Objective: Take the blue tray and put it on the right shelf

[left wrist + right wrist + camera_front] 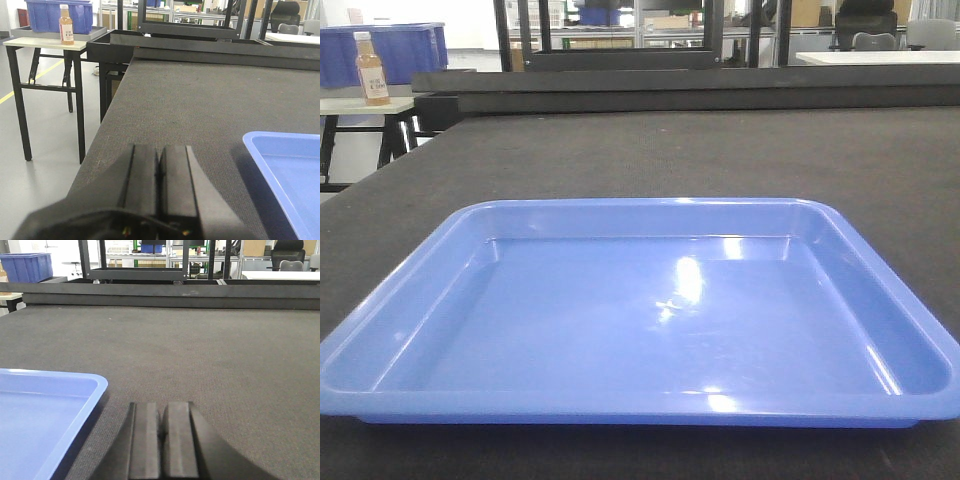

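The blue tray (640,310) lies flat and empty on the dark table, filling the front view. Its far left corner shows in the left wrist view (287,170) and its far right corner in the right wrist view (45,415). My left gripper (160,150) is shut and empty, low over the table to the left of the tray. My right gripper (162,407) is shut and empty, low over the table to the right of the tray. Neither touches the tray. The right shelf is out of view.
The dark table (720,150) stretches far ahead; its left edge (107,125) drops to the floor. Beyond stand dark tables with a raised rim (670,85). A bottle (370,70) and a deep blue bin (55,15) rest on a side table at the left.
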You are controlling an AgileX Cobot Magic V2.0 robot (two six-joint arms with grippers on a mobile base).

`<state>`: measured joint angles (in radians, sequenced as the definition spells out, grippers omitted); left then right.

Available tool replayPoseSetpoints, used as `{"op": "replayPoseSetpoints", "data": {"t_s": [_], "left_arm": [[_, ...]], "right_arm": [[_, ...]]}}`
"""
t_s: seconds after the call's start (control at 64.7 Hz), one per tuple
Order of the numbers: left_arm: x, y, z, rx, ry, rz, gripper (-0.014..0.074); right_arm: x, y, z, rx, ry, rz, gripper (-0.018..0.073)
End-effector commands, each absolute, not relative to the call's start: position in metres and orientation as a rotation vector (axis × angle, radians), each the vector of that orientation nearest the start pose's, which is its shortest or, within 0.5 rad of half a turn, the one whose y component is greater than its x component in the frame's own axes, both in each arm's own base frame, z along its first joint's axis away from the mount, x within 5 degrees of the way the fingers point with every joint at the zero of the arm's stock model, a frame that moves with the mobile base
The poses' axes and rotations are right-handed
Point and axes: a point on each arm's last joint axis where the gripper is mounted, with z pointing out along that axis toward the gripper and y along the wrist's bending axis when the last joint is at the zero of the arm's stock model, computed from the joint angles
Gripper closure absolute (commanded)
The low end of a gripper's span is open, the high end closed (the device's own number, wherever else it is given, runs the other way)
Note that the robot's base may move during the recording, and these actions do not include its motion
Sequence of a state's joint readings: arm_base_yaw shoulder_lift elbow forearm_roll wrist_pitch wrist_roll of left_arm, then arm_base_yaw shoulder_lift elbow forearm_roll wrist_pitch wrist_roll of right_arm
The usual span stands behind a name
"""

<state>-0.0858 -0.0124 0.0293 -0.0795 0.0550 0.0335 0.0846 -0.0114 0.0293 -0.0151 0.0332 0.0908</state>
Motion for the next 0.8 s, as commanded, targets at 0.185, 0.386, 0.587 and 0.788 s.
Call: {"op": "replayPoseSetpoints", "data": {"t_s": [0.185, 0.386, 0.587, 0.788], "left_arm": [[0.0565, -0.005, 0.1972, 0.028, 1.489, -0.113, 0.0645], [0.0565, -0.005, 0.1972, 0.028, 1.489, -0.113, 0.0645], [0.0565, -0.005, 0.1972, 0.028, 1.489, -0.113, 0.0645], [0.0565, -0.005, 0.1972, 0.028, 1.489, -0.113, 0.0645]], "right_arm": [[0.053, 0.0042, 0.2176, -0.005, 1.408, 0.125, 0.0517], [0.053, 0.0042, 0.2176, -0.005, 1.408, 0.125, 0.0517], [0.053, 0.0042, 0.2176, -0.005, 1.408, 0.125, 0.0517], [0.053, 0.0042, 0.2177, -0.005, 1.407, 0.125, 0.0517]]}}
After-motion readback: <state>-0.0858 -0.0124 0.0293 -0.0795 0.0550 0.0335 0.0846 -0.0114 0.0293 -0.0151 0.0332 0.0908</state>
